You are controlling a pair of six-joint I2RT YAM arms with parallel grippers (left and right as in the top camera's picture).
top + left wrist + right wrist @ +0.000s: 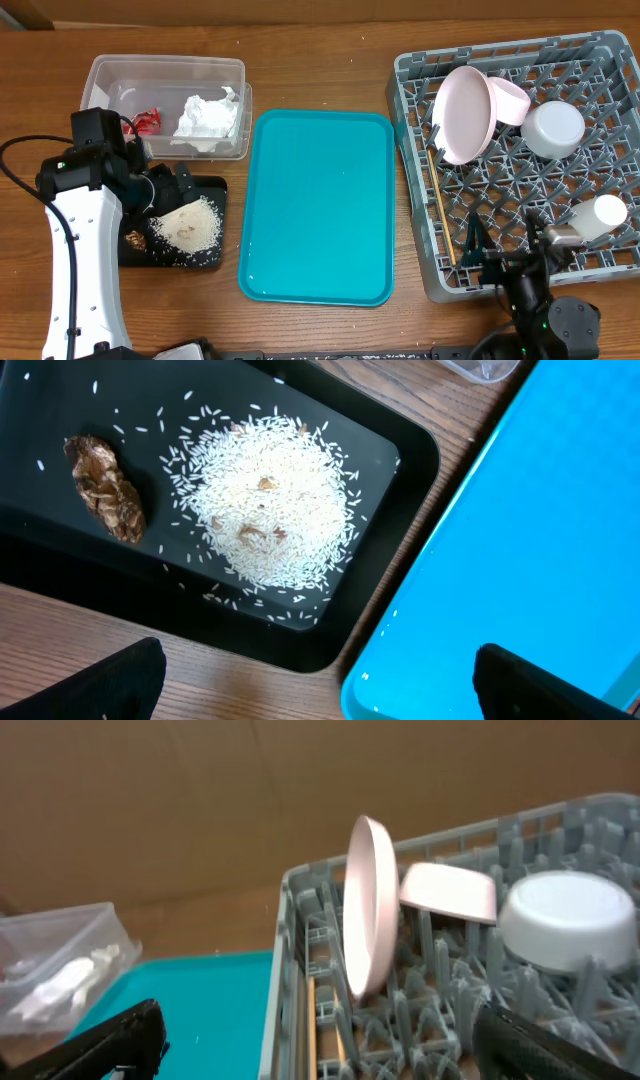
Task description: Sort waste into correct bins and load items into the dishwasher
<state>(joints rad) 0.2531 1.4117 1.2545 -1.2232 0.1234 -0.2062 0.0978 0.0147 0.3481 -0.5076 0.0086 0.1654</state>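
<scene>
The black tray [215,190] [420,460] holds a pile of white rice [188,226] [272,500] and a brown food lump [134,239] [105,488]. The clear tub [165,68] [50,935] holds the red-and-white wrapper [149,122] and the white napkin [209,115] [70,982]. The grey dish rack [600,50] [300,890] holds the plate [463,113] [367,905] on edge, a pink bowl [506,100] [450,890], a grey-white bowl [552,129] [570,920], a white cup [600,214] and chopsticks [441,205] [312,1030]. My left gripper [165,185] [320,695] is open and empty above the black tray's edge. My right gripper [505,262] [320,1055] is open and empty over the rack's front edge.
The teal serving tray [318,205] [520,540] [210,1010] lies between the black tray and the rack with nothing on it. A brown wall stands behind the table in the right wrist view.
</scene>
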